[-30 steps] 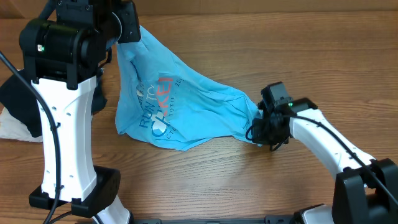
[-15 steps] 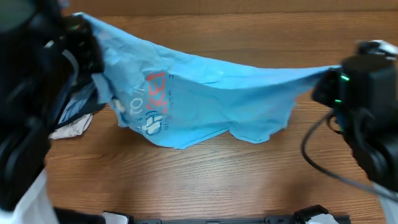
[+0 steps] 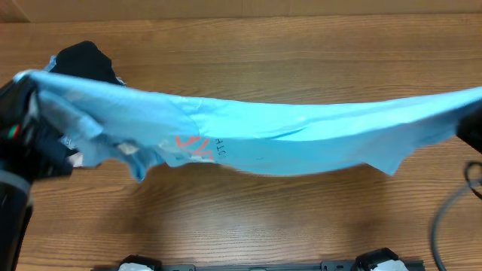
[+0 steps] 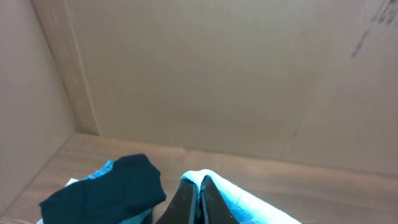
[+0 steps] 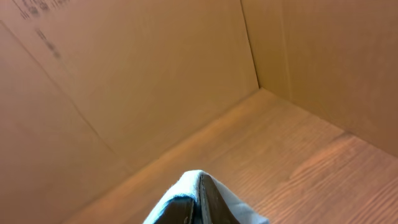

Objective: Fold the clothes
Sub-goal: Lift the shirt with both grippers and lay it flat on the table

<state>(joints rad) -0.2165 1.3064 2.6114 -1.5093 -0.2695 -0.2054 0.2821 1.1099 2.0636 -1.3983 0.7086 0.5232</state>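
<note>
The light sky-blue T-shirt (image 3: 286, 139) with orange lettering hangs stretched wide above the table, held up by both arms close to the overhead camera. My left gripper (image 4: 200, 186) is shut on the shirt's left end (image 4: 249, 205); the left arm (image 3: 19, 143) shows at the overhead view's left edge. My right gripper (image 5: 200, 186) is shut on the shirt's right end (image 5: 186, 186); in the overhead view that arm is mostly out of frame at the right edge. A black garment (image 3: 84, 60) lies at the table's far left and also shows in the left wrist view (image 4: 112, 186).
Cardboard walls (image 4: 217, 74) enclose the back and sides of the wooden table (image 3: 263, 226). A bit of blue and white cloth (image 4: 93, 176) peeks from under the black garment. The arm bases (image 3: 376, 262) sit at the front edge.
Both arms have risen and spread apart, lifting the shirt off the table and pulling it taut across the whole width. The black garment is now uncovered at the far left.
</note>
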